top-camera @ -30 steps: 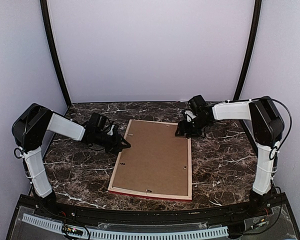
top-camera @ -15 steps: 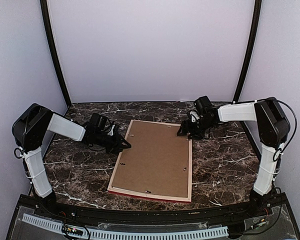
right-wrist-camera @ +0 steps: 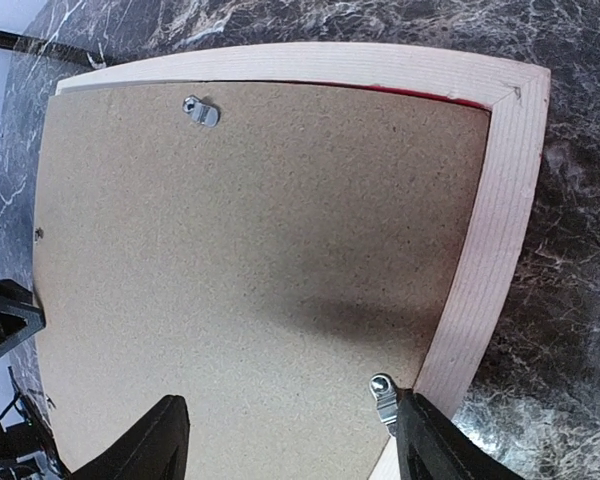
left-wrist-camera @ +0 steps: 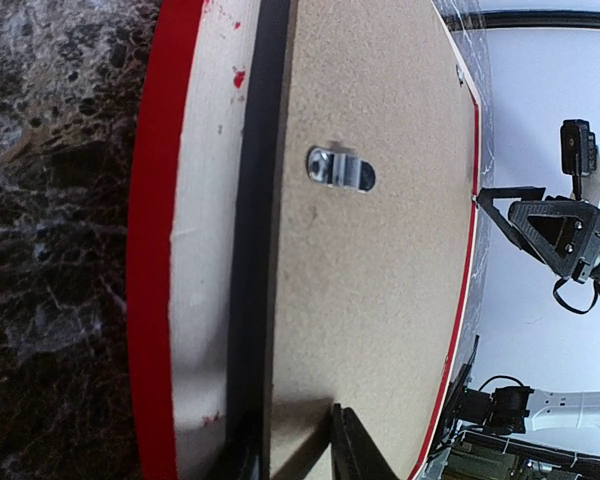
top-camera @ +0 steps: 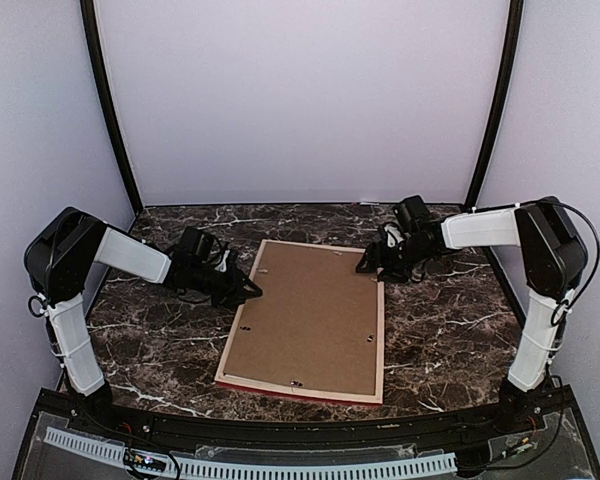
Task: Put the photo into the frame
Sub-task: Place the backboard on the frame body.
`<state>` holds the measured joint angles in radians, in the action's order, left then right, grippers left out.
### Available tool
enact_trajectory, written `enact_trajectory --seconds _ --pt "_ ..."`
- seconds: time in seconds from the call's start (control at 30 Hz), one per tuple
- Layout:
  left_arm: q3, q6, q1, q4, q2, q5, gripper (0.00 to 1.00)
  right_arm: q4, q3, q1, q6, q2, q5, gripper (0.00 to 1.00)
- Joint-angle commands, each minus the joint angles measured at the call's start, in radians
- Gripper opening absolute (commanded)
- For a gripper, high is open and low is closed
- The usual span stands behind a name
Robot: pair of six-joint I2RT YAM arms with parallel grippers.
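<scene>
The red frame point(top-camera: 381, 330) lies face down on the marble table, pale wood rear up, with the brown backing board point(top-camera: 310, 315) in it. The photo is hidden. My left gripper point(top-camera: 252, 290) is at the frame's left side. In the left wrist view the gripper point(left-wrist-camera: 295, 455) is closed on the backing board's point(left-wrist-camera: 380, 300) left edge, one finger on top and one in the dark gap beside the frame rail point(left-wrist-camera: 155, 250). My right gripper point(top-camera: 370, 265) hovers open and empty over the frame's far right corner point(right-wrist-camera: 490, 220).
Small metal turn clips sit on the board, one point(left-wrist-camera: 340, 170) near the left rail, one point(right-wrist-camera: 200, 110) at the far rail and one point(right-wrist-camera: 383, 395) by the right rail. Dark marble table point(top-camera: 450, 320) surrounds the frame. White walls close in the back and sides.
My right gripper has drawn back a little to the right, off the board toward the frame's far right corner. The left gripper and the frame have stayed put.
</scene>
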<state>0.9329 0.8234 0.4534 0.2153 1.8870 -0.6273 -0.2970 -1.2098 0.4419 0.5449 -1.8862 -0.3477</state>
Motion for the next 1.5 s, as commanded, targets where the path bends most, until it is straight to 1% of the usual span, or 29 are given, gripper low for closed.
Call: enact_trajectory --seconds 0.0,0.37,0.63,0.87,1.0,1.23,1.47 --pt "-0.014 0.017 0.007 0.008 -0.024 0.019 0.24 0.013 0.037 0.001 0.033 0.019 -0.062 0.72" --pt "-0.014 0.019 0.008 0.012 -0.020 0.018 0.24 0.055 0.073 0.001 0.049 0.041 -0.113 0.71" --pt "-0.012 0.018 0.008 0.012 -0.021 0.014 0.24 0.061 0.072 0.006 0.028 0.089 -0.092 0.70" --pt "-0.008 0.016 0.008 0.009 -0.017 0.012 0.25 0.064 0.035 0.020 0.018 0.127 -0.076 0.71" --pt "-0.003 0.015 0.009 0.006 -0.015 0.012 0.27 0.058 0.003 0.059 0.006 0.099 -0.085 0.71" --pt "0.009 0.007 0.013 -0.013 -0.012 0.014 0.30 0.059 -0.091 0.184 -0.018 0.024 -0.126 0.71" --pt "0.014 0.006 0.019 -0.016 -0.005 0.013 0.31 0.072 -0.162 0.272 -0.017 -0.061 -0.160 0.71"
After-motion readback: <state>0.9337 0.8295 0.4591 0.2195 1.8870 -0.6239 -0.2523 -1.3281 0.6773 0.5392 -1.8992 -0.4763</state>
